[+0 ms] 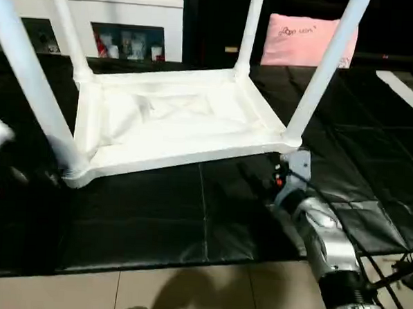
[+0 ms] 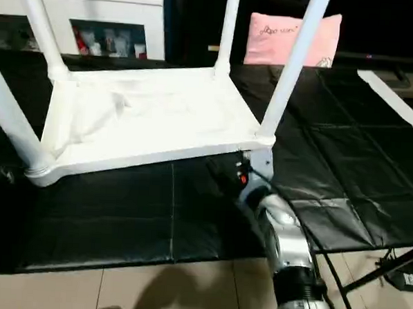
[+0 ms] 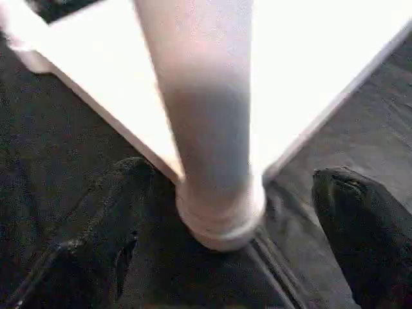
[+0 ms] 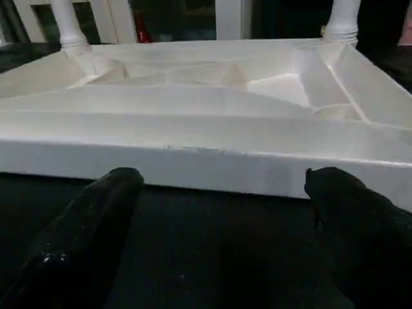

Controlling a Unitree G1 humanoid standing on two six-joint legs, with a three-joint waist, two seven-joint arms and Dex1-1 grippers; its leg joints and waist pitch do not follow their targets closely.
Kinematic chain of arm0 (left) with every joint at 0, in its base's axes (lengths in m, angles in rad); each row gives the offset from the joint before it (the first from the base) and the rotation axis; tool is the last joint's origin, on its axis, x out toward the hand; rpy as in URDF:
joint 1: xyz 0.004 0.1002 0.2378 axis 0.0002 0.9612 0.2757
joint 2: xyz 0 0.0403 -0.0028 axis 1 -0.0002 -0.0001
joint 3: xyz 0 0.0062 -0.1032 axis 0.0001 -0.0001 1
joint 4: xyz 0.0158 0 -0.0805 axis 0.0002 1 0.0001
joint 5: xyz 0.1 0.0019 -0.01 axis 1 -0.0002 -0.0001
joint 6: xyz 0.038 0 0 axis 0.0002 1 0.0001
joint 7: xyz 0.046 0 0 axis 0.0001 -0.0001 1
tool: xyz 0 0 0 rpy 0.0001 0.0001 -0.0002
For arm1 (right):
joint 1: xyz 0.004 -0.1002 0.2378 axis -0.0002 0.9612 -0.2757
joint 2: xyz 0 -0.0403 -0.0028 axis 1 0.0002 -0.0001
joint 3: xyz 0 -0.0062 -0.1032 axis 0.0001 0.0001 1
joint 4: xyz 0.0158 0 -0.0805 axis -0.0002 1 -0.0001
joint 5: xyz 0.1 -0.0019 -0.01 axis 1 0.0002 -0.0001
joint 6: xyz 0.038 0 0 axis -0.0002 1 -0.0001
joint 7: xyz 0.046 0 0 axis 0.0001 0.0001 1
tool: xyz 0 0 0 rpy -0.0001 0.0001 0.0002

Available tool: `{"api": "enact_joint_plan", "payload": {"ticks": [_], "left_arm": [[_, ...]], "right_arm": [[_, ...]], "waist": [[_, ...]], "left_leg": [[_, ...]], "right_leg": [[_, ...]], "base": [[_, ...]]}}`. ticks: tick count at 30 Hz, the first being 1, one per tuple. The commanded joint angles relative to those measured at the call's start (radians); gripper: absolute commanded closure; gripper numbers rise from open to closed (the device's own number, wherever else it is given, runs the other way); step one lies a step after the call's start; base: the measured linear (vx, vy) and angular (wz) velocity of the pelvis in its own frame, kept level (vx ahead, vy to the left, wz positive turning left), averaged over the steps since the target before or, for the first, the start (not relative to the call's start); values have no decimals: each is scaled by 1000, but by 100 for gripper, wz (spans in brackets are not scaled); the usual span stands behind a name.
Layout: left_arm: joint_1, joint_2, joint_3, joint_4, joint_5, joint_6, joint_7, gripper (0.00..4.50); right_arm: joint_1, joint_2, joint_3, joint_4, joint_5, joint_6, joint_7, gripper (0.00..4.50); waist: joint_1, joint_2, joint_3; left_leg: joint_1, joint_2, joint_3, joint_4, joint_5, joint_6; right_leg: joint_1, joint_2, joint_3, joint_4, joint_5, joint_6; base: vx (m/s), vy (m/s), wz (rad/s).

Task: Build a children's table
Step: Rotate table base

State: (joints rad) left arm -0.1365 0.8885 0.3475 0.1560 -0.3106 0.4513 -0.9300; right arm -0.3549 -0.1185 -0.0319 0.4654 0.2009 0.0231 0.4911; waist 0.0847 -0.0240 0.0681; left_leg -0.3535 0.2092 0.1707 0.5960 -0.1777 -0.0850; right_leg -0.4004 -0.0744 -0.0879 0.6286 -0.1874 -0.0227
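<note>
Lying upturned, children's table point(image 1: 174, 118), left gripper point(image 3: 225, 219) released astride a leg point(image 3: 206, 116), right gripper point(image 4: 219, 212) released facing its rim.

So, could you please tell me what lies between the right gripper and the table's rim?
Nothing: in the right wrist view, bare black mat lies between the open right gripper and the table rim.

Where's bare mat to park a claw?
Open black mat lies between the upturned table and the tiled floor, left of the right forearm. The near corners, by the legs, are crowded.
</note>
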Motion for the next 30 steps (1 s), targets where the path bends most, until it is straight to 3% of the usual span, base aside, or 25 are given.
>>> {"api": "enact_joint_plan", "payload": {"ticks": [1, 4, 6, 7, 10, 11, 12, 18, 19, 22, 24, 30], "left_arm": [[-28, -8, 14, 21, -6, -16, 11, 5], [-93, -66, -16, 35, -31, -35, 15, 5], [-125, -100, -28, 47, -48, -41, 15, 5], [-149, -132, -34, 49, -71, -37, 10, 5], [-164, -169, -37, 23, -123, -7, -8, 5], [-164, -193, -42, -12, -174, 33, -34, 5], [-162, -199, -44, -23, -189, 46, -44, 5], [-123, -231, -71, -168, -335, 168, -124, 5], [-87, -219, -97, -245, -413, 233, -175, 5], [-46, -220, -149, -346, -492, 308, -210, 5], [-36, -232, -181, -392, -512, 335, -213, 5], [-59, -328, -289, -444, -504, 352, -148, 5]], "right_arm": [[15, 1, 8, -41, 19, 24, 19, 0], [37, -29, 83, -47, -76, -8, 32, 0], [34, -26, 90, -43, -93, 19, 3, 0], [21, -21, 93, -24, -115, 34, -35, 0], [-8, -20, 95, 17, -167, 83, -130, 0], [-30, -15, 85, 42, -149, 153, -133, 0], [-35, -13, 81, 49, -135, 167, -120, 0], [-85, -10, 75, 143, -178, 157, -217, 0], [-125, -3, 68, 212, -189, 136, -249, 0], [-191, 18, 67, 298, -191, 112, -253, 0], [-223, 36, 71, 327, -185, 109, -238, 0], [-319, 105, 105, 429, -190, 63, -204, 0]], "waist": [[-5, 30, -61], [0, 33, -61], [2, 34, -61], [1, 34, -65], [-2, 31, -67], [-4, 31, -68], [-4, 31, -68], [-2, 32, -68], [-3, 34, -66], [-12, 34, -64], [-15, 36, -62], [-41, 23, -64]], "left_leg": [[16, 19, -10, -89, -373, -30], [20, 21, -8, -87, -361, -35], [18, 18, -7, -87, -355, -43], [10, 19, -11, -89, -347, -48], [13, 15, -8, -85, -320, -54], [12, 15, -7, -83, -311, -53], [12, 15, -7, -83, -311, -53], [11, 16, -3, -81, -300, -59], [11, 15, -3, -81, -310, -57], [10, 15, -3, -82, -333, -59], [10, 13, -2, -81, -340, -59], [1, 12, -4, -79, -309, -52]], "right_leg": [[32, -60, 60, -90, -321, -165], [29, -61, 60, -90, -297, -177], [32, -61, 61, -89, -286, -183], [42, -64, 60, -83, -276, -183], [40, -62, 61, -82, -261, -189], [42, -61, 62, -78, -246, -194], [42, -61, 62, -78, -246, -194], [41, -60, 60, -73, -214, -209], [41, -59, 60, -76, -225, -200], [41, -57, 59, -77, -264, -196], [40, -55, 60, -77, -266, -192], [50, -56, 60, -79, -286, -178]], "base": [[0, 0, 0], [0, 0, 0], [0, 0, 0], [0, 0, 0], [0, 0, 0], [0, 0, 0], [0, 0, 0], [0, 0, 0], [0, 0, 0], [0, 0, 0], [0, 0, 0], [0, 0, 0]]}}
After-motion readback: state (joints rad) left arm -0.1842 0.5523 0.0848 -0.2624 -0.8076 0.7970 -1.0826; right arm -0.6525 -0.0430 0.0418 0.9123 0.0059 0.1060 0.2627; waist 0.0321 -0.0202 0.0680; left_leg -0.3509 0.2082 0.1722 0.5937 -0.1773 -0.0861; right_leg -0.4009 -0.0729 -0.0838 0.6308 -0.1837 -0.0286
